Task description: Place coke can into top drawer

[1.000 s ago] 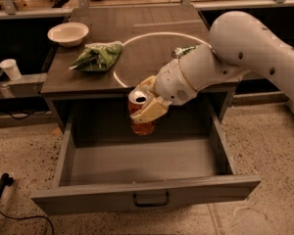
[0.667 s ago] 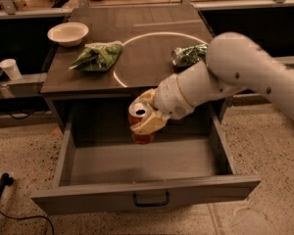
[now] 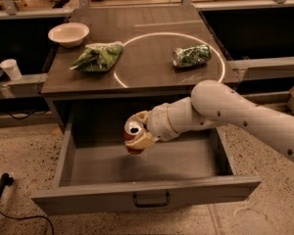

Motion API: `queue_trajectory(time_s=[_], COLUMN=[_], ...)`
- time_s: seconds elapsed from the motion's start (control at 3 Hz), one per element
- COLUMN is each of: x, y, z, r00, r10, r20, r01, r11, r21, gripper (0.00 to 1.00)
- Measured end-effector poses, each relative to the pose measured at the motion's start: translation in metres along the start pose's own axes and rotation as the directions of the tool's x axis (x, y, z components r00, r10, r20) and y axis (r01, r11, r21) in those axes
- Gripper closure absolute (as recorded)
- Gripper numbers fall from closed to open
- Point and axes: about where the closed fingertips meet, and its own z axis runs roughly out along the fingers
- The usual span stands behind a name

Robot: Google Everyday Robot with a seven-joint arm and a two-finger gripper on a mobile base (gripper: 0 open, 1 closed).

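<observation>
Clearance above the drawer floor has been reduced: behind the front of the open top drawer (image 3: 103, 199), the coke can (image 3: 132, 129) is held tilted, clamped in the gripper (image 3: 142, 130), lower than a second ago but not yet set down. Release is judged near. Beyond, on the table (image 3: 152, 77), a green bag (image 3: 99, 57), a green-patterned can (image 3: 192, 55) near the right edge and a bowl (image 3: 68, 34) at the far left corner are left untouched.

My white arm (image 3: 250, 119) stretches in from 4 o'clock and points toward 9 o'clock. It bends a little at the wrist (image 3: 174, 121). At its tip my gripper (image 3: 138, 135) lies on its side, fingers (image 3: 146, 142) squeezed tight around the coke can (image 3: 132, 129).
</observation>
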Motion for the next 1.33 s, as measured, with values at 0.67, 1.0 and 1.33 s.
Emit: queue_trajectory(time_s=[0.67,1.0,1.33], x=[0.035,0.048,0.049], y=[-0.007,0.001,0.002], z=[0.03,0.038,0.039], r00=[0.999,0.997,0.997], r10=[0.049,0.074,0.077], r20=[0.022,0.006,0.005], r01=[-0.048,-0.074,-0.077], r11=[0.9986,0.9956,0.9952], r21=[-0.022,-0.057,-0.061], gripper=[0.85,0.63,0.38])
